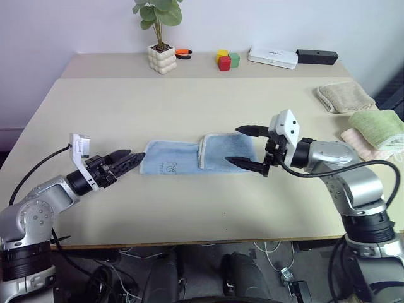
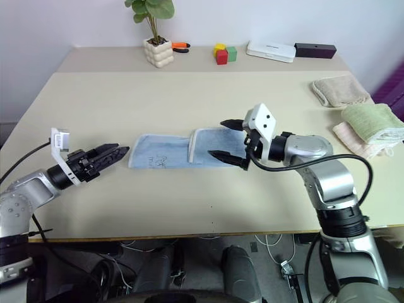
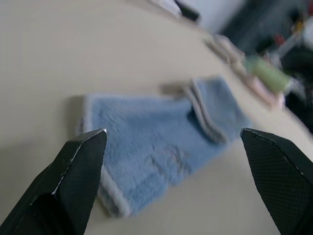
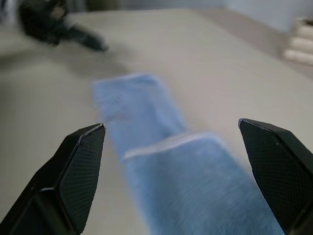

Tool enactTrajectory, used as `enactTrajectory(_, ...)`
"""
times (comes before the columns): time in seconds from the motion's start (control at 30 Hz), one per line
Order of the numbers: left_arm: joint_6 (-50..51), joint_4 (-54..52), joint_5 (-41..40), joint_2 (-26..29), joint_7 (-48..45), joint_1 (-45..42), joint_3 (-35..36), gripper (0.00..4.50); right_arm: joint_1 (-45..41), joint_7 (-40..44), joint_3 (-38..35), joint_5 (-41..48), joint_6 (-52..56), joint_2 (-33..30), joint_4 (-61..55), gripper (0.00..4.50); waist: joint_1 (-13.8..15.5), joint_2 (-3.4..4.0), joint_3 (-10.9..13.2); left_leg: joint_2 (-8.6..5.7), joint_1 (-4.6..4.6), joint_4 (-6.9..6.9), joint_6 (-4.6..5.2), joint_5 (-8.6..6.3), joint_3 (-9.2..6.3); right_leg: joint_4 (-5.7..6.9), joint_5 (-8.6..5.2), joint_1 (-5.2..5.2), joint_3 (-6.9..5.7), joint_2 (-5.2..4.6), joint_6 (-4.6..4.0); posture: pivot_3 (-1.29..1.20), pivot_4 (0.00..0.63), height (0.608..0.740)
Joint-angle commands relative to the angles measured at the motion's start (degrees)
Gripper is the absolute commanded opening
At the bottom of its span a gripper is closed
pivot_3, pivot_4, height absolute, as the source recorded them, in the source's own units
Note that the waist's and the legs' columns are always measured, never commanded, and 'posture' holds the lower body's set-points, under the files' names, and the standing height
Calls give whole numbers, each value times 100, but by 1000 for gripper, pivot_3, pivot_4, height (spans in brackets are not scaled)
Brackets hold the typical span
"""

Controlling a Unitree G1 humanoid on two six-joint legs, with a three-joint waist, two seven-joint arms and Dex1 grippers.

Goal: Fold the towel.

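Beige tabletop (image 1: 189, 208) lies bare along its near edge. Nearest, the left gripper (image 1: 129, 160) is held just off the towel's (image 1: 183, 157) left end, jaws spread, nothing between them. The towel is laid out as a narrow strip mid-table, its right part doubled over onto the rest, a pale hem crossing it. Over that folded end the right gripper (image 1: 247, 149) is poised, jaws wide and empty. One fold is judged done; the next move calls for the left end to be pinched and carried across. Farther off, folded towels (image 1: 363, 120) are stacked at the right, and a potted plant (image 1: 161, 44) stands at the back.
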Motion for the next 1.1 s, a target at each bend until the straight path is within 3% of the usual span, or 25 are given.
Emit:
enactTrajectory(0.03,688,-419,-1209,-478,1328,203,535,4500,-14,19,-117,118,-3,-45,-209,4439,-8,-3,0,0,0,0,0,0,-1,0,0,1,-1,1,0,0,150,735)
enactTrajectory(0.2,595,-964,-2466,-1330,3185,670,661,4500,21,-69,-3,67,-45,79,-204,4439,16,-8,2,-1,0,4,-1,1,-3,1,1,4,-1,1,1,0,150,735)
enactTrajectory(0.33,282,-1069,-3331,-1565,4360,987,561,4500,25,-127,59,26,-70,148,-190,4439,20,-11,1,-4,3,7,0,0,-6,-2,0,12,-1,-2,-1,0,150,735)
enactTrajectory(0.47,75,-1194,-4116,-1474,4921,1270,280,4500,41,-155,102,-13,-97,146,-152,4439,23,-10,1,-6,3,8,0,0,-8,-2,-9,13,-2,-2,-18,0,150,735)
enactTrajectory(0.83,-470,-431,-4596,-1378,5594,1008,-469,4500,6,-339,119,-136,-139,240,-121,4439,86,-8,0,-9,6,10,1,-1,-6,-16,-12,22,-3,-2,-25,0,150,735)
enactTrajectory(0.93,-588,-71,-4910,-1409,5836,840,-596,3587,4,-374,122,-178,-157,245,-118,4500,143,-8,-1,-9,6,12,1,-1,-5,-16,-11,22,-3,-2,-26,0,150,735)
enactTrajectory(1.1,-661,311,-4828,-1328,5856,494,-761,1133,-9,-474,87,-238,-182,267,-105,4500,155,-6,-2,-11,6,16,1,-1,-4,-19,-12,26,-4,-2,-27,0,150,735)
